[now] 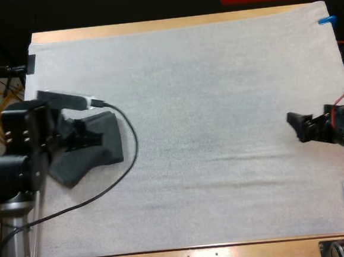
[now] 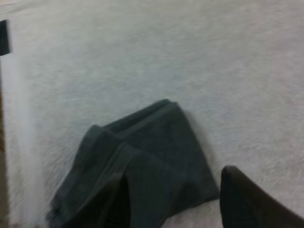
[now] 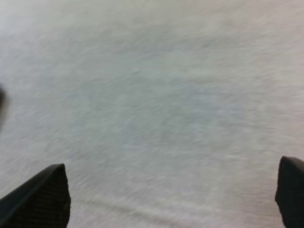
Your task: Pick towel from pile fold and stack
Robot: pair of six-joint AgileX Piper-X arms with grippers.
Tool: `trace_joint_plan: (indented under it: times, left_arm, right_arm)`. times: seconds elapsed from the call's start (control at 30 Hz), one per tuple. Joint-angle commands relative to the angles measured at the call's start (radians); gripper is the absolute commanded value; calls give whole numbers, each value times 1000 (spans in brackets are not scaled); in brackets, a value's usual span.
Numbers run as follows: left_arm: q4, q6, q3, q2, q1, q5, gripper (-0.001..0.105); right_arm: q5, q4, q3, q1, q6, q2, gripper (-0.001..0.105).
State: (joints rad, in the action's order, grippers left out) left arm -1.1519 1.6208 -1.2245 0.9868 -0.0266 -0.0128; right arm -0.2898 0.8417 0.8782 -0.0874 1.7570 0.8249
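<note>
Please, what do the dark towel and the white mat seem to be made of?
The towel: likely soft woven cloth, matte dark grey-green; it folds in limp layers. The mat: perhaps foam or felt, matte white with fine texture; unclear which.

We see one dark grey-green towel (image 1: 108,148), loosely folded in overlapping layers, lying flat on the mat (image 1: 220,130) near its left edge, about midway along it.

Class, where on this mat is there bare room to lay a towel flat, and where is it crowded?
Free: the wide middle of the mat, between the towel and the right gripper, open at the right edge; also the strips along its far and near sides. Crowded: the left edge, where the left gripper sits over the towel.
</note>
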Motion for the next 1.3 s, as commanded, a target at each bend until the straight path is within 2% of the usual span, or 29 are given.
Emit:
trace_joint_plan:
  times: [0.0, 0.17, 0.33, 0.43, 0.67, 0.87, 1.13, 1.27]
  left_arm:
    - [-3, -16, -3, -20, 28, 13, 42]
    - [-20, -17, -3, -98, 96, 2, 42]
    - [-13, -17, -3, -230, 93, 15, 42]
    - [-5, -17, -3, -312, 93, 51, 42]
    - [-13, -32, -3, -587, 76, 58, 42]
    - [-109, -33, -5, -810, 76, 69, 42]
    - [-390, -33, -7, -1024, 76, 69, 42]
    - [-419, -26, -9, -1115, 76, 69, 42]
  right_arm:
    - [2, -8, 3, 21, 21, -7, 85]
    - [32, 1, 3, 97, 41, -24, 85]
    - [169, 12, 3, 111, 113, -101, 85]
    - [182, 10, 3, 111, 110, -172, 85]
    - [182, 16, 1, 103, 59, -367, 85]
    - [181, 16, -46, 103, 63, -575, 85]
    - [181, 16, -201, 103, 56, -832, 85]
    - [180, 46, -240, 102, 54, -881, 85]
